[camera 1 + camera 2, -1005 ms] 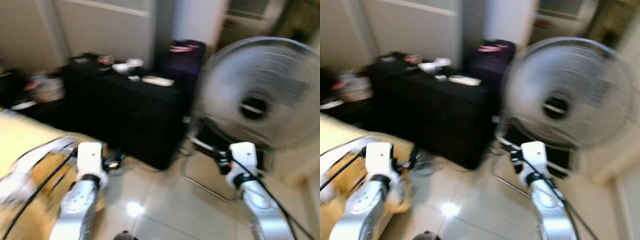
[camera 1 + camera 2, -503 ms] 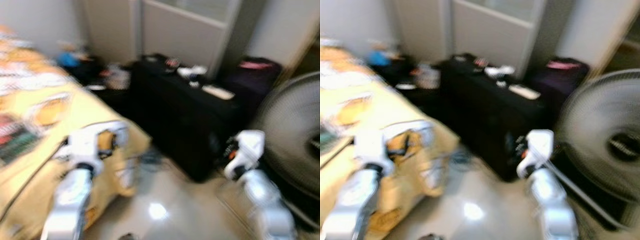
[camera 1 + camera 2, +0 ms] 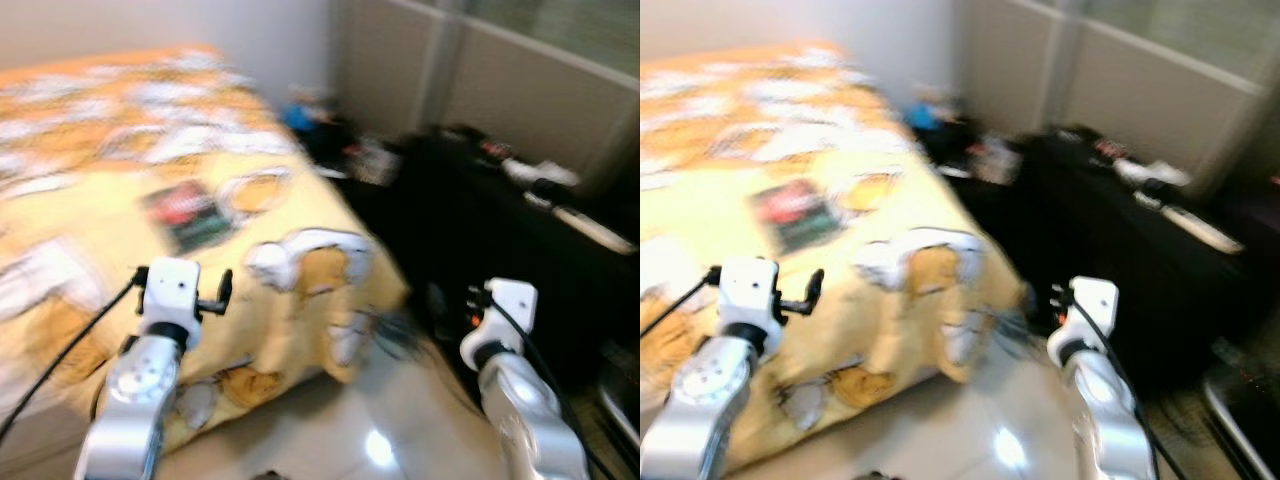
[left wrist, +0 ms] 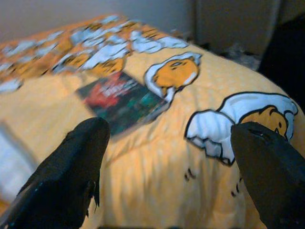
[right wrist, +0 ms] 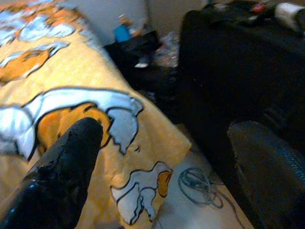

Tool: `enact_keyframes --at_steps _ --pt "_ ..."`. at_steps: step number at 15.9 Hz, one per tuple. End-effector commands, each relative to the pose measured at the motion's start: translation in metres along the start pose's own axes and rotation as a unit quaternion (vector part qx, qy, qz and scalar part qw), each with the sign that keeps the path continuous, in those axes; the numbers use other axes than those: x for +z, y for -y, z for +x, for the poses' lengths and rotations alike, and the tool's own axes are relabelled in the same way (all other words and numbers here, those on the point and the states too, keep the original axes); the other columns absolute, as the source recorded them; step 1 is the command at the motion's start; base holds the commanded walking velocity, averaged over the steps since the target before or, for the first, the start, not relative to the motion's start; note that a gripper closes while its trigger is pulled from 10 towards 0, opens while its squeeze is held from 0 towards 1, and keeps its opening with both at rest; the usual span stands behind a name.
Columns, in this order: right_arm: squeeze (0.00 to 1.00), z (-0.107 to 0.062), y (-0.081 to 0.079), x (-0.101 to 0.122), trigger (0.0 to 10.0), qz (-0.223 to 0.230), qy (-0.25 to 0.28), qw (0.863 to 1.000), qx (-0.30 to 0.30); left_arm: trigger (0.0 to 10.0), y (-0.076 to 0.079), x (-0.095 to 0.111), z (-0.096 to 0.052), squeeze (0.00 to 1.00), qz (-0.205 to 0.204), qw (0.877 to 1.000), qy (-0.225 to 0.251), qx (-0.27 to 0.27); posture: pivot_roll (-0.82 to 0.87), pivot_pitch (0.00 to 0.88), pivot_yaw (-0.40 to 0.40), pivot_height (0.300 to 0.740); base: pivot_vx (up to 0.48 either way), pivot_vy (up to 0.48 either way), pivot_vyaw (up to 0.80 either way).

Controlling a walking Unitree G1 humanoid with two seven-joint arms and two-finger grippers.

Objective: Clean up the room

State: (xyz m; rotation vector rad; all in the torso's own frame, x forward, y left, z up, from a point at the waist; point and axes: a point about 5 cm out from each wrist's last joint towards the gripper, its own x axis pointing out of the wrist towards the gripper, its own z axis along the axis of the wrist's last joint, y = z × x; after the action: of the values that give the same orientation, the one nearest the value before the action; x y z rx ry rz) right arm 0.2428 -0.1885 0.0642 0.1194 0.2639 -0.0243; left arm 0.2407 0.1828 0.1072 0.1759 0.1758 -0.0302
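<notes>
Bed (image 3: 90, 250): covered by a yellow quilt with cartoon prints; taken as the landmark. The head views were blurred.

Book (image 4: 125, 99): dark cover, lay flat on the bed's quilt, near its foot end.

Left end effector (image 4: 171, 157): hovered above the bed, just short of the book; fingers (image 4: 71, 167) spread wide, nothing held.

Right end effector (image 5: 167, 157): hung off the bed's foot corner, above the floor; fingers spread wide, nothing held.

Cable coil (image 5: 198, 183): lay on the tiled floor (image 3: 330, 440), just beside the bed's corner.

Black cabinet (image 3: 500, 230): stood beyond the bed's foot, small items on top, too blurred to identify.
</notes>
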Motion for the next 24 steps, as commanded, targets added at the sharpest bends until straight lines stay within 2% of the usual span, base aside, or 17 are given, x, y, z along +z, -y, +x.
enact_keyframes --at_steps 1,4,5,7,8,9,13,20,21,22,23,24 --pt "0.84 -0.003 0.000 0.000 10.0 -0.012 0.004 1.000 0.005 10.0 0.000 0.000 -0.002 0.00 -0.006 1.000 -0.002 0.004 -0.09 0.000 0.029 0.740 0.000 0.000 0.80" --pt "0.80 -0.007 0.001 0.007 10.0 -0.019 0.015 1.000 -0.002 10.0 -0.002 -0.009 -0.004 0.00 -0.009 1.000 -0.013 0.008 -0.11 0.000 0.011 0.740 0.000 0.119 0.80" --pt "0.00 -0.006 0.002 0.003 10.0 -0.001 0.006 1.000 -0.016 10.0 -0.007 -0.008 -0.003 0.00 -0.007 1.000 -0.014 0.013 -0.11 0.000 0.018 0.740 0.000 0.398 0.00" --pt "0.00 -0.006 -0.003 0.003 10.0 0.011 0.009 1.000 -0.012 10.0 -0.008 -0.009 -0.005 0.00 -0.006 1.000 -0.018 0.009 -0.12 0.000 0.019 0.740 0.000 0.356 0.00" --pt "0.00 -0.004 -0.011 0.005 10.0 0.003 0.019 1.000 0.004 10.0 -0.008 -0.008 -0.005 0.00 -0.009 1.000 -0.018 0.012 -0.11 0.000 0.008 0.740 0.000 0.356 0.00" --pt "0.00 -0.004 -0.016 0.006 10.0 0.034 0.023 0.999 0.028 10.0 -0.008 -0.009 -0.004 0.00 -0.009 1.000 -0.018 0.013 -0.12 0.000 0.011 0.740 0.000 0.360 0.00" --pt "0.00 0.006 -0.015 0.008 10.0 0.041 0.011 0.999 0.017 10.0 -0.010 0.000 0.006 0.00 0.002 1.000 -0.009 0.012 -0.09 0.000 -0.014 0.740 0.000 0.356 0.00" --pt "0.00 0.012 -0.021 0.013 10.0 0.012 0.007 0.999 0.031 10.0 -0.010 -0.005 0.003 0.00 -0.001 1.000 -0.018 0.008 -0.11 0.000 0.004 0.740 0.000 0.335 0.00" --pt "0.00 0.015 -0.027 0.012 10.0 -0.014 -0.002 0.999 0.034 10.0 -0.010 -0.004 0.005 0.00 -0.004 1.000 -0.017 0.009 -0.11 0.000 0.003 0.740 0.000 0.319 0.00" --pt "0.00 0.016 -0.029 0.013 10.0 -0.022 0.001 0.999 0.039 10.0 -0.011 -0.003 0.005 0.00 -0.007 1.000 -0.016 0.011 -0.11 0.000 0.003 0.740 0.000 0.319 0.00" --pt "0.00 0.017 -0.029 0.014 10.0 -0.013 0.001 0.999 0.047 10.0 -0.010 -0.001 0.007 0.00 -0.024 1.000 -0.011 0.016 -0.12 0.000 0.004 0.740 0.000 0.000 0.00" --pt "0.00 0.018 -0.030 0.017 10.0 -0.025 0.008 0.998 0.062 10.0 -0.008 0.003 0.010 0.00 -0.016 1.000 0.002 0.015 -0.12 0.000 0.006 0.740 0.000 0.000 0.00"
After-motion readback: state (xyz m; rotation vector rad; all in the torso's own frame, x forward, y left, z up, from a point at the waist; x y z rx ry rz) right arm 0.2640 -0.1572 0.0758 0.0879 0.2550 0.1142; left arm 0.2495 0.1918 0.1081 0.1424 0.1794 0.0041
